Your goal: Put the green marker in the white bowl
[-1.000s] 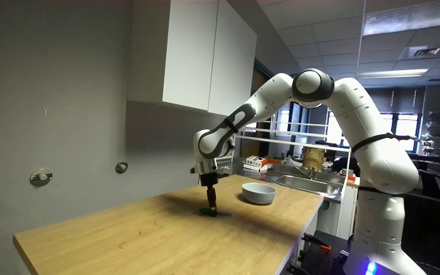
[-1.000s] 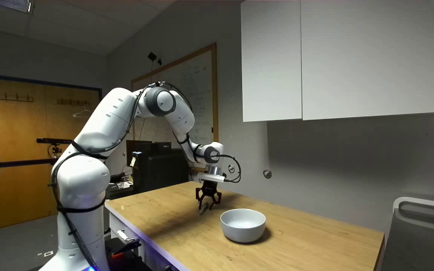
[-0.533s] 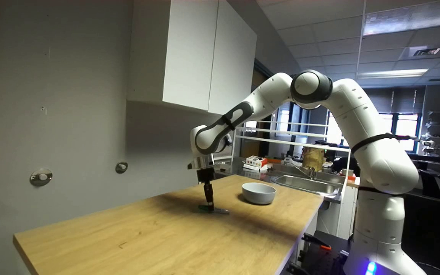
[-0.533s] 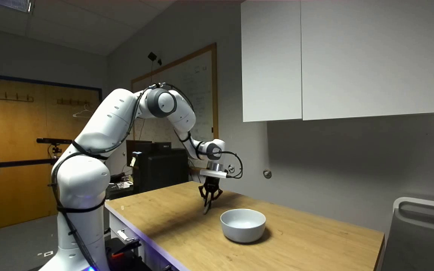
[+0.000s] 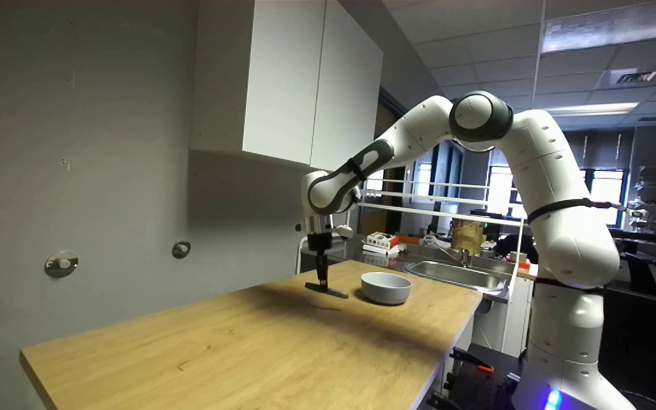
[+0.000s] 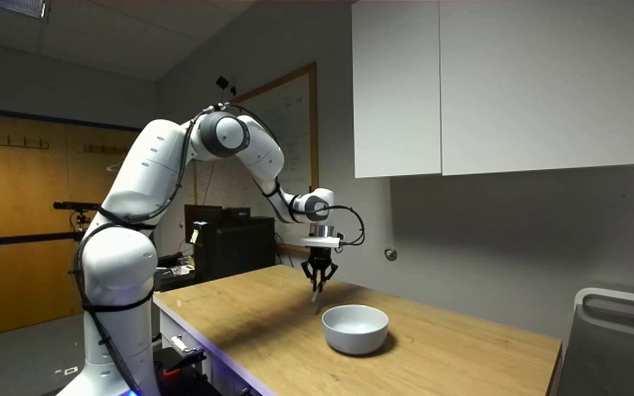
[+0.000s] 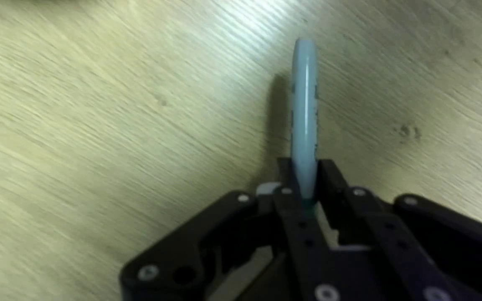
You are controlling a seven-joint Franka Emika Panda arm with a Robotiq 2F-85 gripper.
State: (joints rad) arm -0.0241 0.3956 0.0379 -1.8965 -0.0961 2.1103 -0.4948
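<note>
In the wrist view the green marker shows a long pale grey-blue barrel, with a bit of green between the fingers. My gripper is shut on it, a black finger pressed to each side. Both exterior views show the marker hanging from the gripper, a little above the tabletop and slightly tilted. The white bowl stands upright on the table close beside it, nothing visible inside. The wrist view does not show the bowl.
A wooden table lies under the arm, with a grey wall along its back. White cabinets hang overhead. Past the table's end are a metal sink and a white rack.
The fingers have closed around the marker and lifted it off the table. The gripper has risen and shifted a little toward the bowl, which has stayed put.
</note>
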